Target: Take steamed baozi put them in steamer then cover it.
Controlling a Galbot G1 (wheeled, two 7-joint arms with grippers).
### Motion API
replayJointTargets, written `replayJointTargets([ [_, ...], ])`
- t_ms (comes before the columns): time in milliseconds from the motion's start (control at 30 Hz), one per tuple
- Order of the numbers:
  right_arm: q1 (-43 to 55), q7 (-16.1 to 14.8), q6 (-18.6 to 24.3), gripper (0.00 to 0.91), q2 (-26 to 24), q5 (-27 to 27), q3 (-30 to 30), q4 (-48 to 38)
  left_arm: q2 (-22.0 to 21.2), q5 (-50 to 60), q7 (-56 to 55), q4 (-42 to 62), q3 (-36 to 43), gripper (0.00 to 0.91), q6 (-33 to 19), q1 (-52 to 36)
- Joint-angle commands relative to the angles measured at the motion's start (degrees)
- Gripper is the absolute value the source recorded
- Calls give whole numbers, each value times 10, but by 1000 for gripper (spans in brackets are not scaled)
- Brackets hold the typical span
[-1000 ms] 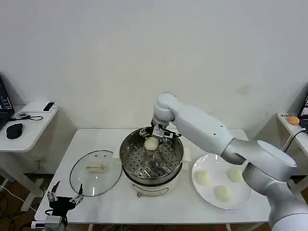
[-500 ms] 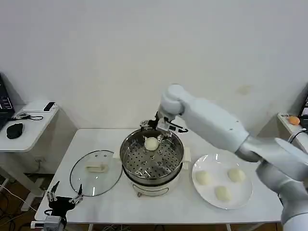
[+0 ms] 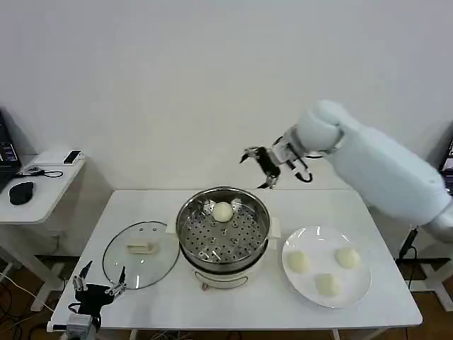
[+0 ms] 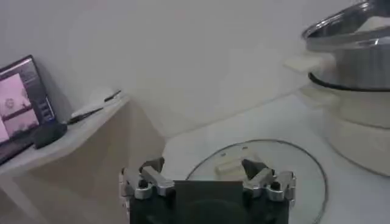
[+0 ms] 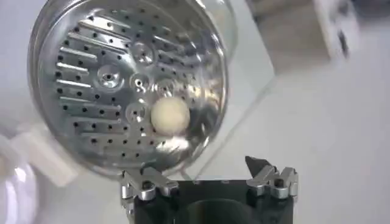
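1. The right gripper (image 3: 263, 164) hangs in the air above and behind the steamer (image 3: 223, 237), fingers spread wide, holding and touching nothing.
2. One steamed baozi (image 3: 223, 211) lies on the steamer's perforated tray near its back wall; three more sit on the white plate (image 3: 361, 287) just beside it.
3. The cover (image 3: 140, 253) lies flat on the table (image 3: 248, 304) at the steamer's left.
4. The left gripper (image 3: 98, 292) waits open and empty at the table's front-left edge, near the cover.

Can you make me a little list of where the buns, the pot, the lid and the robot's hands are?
Bun in pot: one, on the tray with holes
Buns on plate: three, right of the pot
Pot: table middle, uncovered
Lid: flat on the table, left of the pot
Right tool: open, empty, raised behind the pot
Left tool: open, by the lid's near edge
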Motion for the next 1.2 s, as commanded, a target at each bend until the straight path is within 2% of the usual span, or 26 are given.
replayJointTargets([
  [33,5,-49,-185,907,-82,70,-9,23,2,1,-6,-5,5,907,6,0],
  [200,-42,-53,-184,907,-89,37,-20,10,5,0,-5,-16,12,907,7,7],
  [633,-184,-46,-165,907,-67,-40,13,-17,-6,8,-5,-18,16,907,12,17],
  [1200,-222,-12,-166,907,-26,-77,2,-36,-6,18,-5,12,25,907,12,5],
])
